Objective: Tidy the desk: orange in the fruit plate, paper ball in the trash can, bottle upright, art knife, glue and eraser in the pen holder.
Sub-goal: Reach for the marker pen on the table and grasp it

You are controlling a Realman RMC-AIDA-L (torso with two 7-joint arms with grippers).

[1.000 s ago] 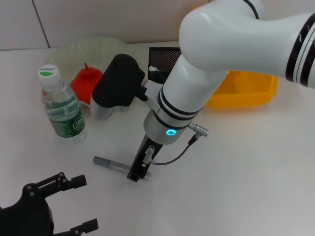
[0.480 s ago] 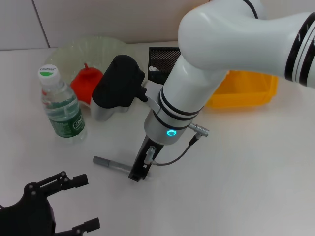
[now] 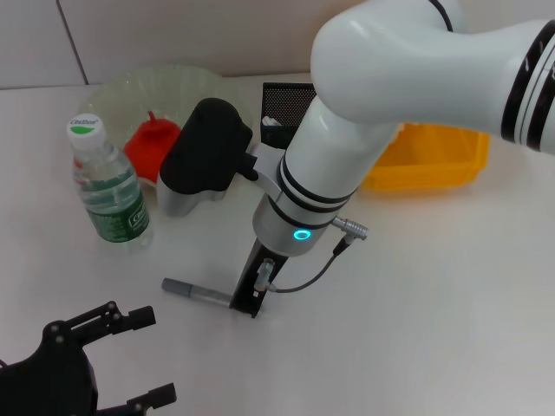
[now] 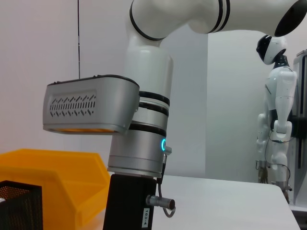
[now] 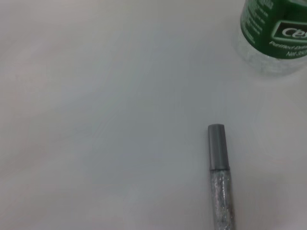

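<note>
A slim grey art knife [image 3: 198, 292] lies flat on the white table; it also shows in the right wrist view [image 5: 219, 184]. My right gripper [image 3: 245, 303] points straight down at the knife's near end, its tip touching or almost touching the table. The clear bottle [image 3: 108, 186] with a green label stands upright at the left; its base shows in the right wrist view [image 5: 273, 36]. A red-orange fruit [image 3: 153, 146] lies in the clear fruit plate [image 3: 121, 91]. The black mesh pen holder [image 3: 288, 102] stands at the back. My left gripper [image 3: 130, 360] is open and empty at the front left.
A yellow bin [image 3: 434, 160] stands at the back right, behind my right arm; it also shows in the left wrist view [image 4: 53, 177]. My right wrist camera housing [image 3: 204, 156] hangs between the plate and the pen holder.
My right gripper has closed further but has not moved from its place. The left arm has not moved.
</note>
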